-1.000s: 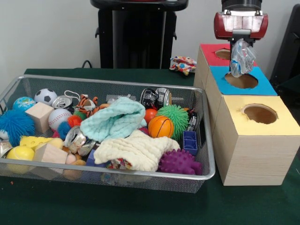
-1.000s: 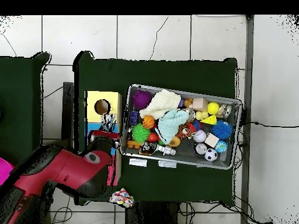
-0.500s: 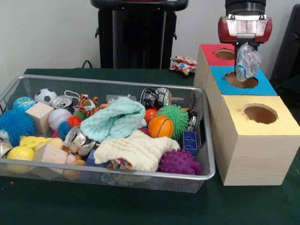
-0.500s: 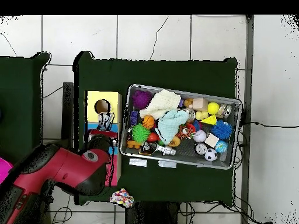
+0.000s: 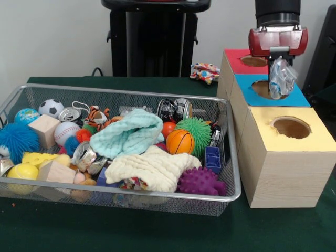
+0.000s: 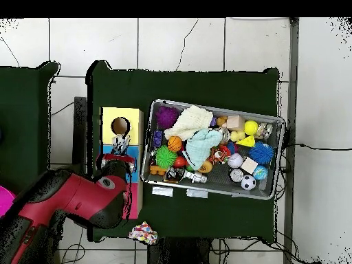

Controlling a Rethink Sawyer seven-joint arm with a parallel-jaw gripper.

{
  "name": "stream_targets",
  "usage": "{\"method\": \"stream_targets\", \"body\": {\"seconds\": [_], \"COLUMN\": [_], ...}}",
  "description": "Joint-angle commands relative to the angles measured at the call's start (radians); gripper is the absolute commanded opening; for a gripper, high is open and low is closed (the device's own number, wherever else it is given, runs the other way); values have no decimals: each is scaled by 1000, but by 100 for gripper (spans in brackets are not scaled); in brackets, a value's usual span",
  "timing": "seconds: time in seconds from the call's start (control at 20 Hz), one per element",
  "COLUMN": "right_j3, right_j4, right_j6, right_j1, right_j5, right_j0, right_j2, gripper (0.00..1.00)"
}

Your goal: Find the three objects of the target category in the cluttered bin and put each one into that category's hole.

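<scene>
My gripper (image 5: pixel 276 69) hangs from the red wrist over the blue-topped box (image 5: pixel 300 97). It is shut on a crumpled clear bluish plastic bottle (image 5: pixel 282 77). The bottle dangles just above the right part of the blue top's round hole (image 5: pixel 265 88). In the overhead view the bottle (image 6: pixel 121 143) shows past the end of the arm, beside the yellow top. The wire-mesh bin (image 5: pixel 131 90) stands left of the boxes and is full of toys, cloths and cans. Another clear bottle shows in the clutter, behind the teal cloth.
A red-topped box (image 5: pixel 237 60) stands behind the blue one and a yellow-topped box (image 5: pixel 294 137) in front. The bin holds a teal cloth (image 5: pixel 128 134), a cream cloth (image 5: pixel 152 168), metal cans (image 5: pixel 176 109) and several balls. A colourful toy (image 5: pixel 205 72) lies on the table behind.
My gripper has carried the bottle to the right in the front view, from above the blue hole's middle toward its right side. The bin's contents have not moved.
</scene>
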Motion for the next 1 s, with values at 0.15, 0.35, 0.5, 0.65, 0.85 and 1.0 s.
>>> {"method": "stream_targets", "body": {"seconds": [0.15, 0.35, 0.5, 0.65, 0.85, 1.0], "right_j3": [-27, -34, -32, -13, -8, 9], "right_j4": [5, 6, 6, -1, -4, -16], "right_j6": [391, 393, 394, 395, 395, 398], "right_j1": [7, 19, 20, -3, -8, -21], "right_j5": [21, 3, 1, 15, 20, 6], "right_j0": [-39, -41, -44, -49, -54, -61], "right_j2": [200, 181, 179, 214, 226, 255], "gripper": [0, 0, 0, 0, 0, 0]}}
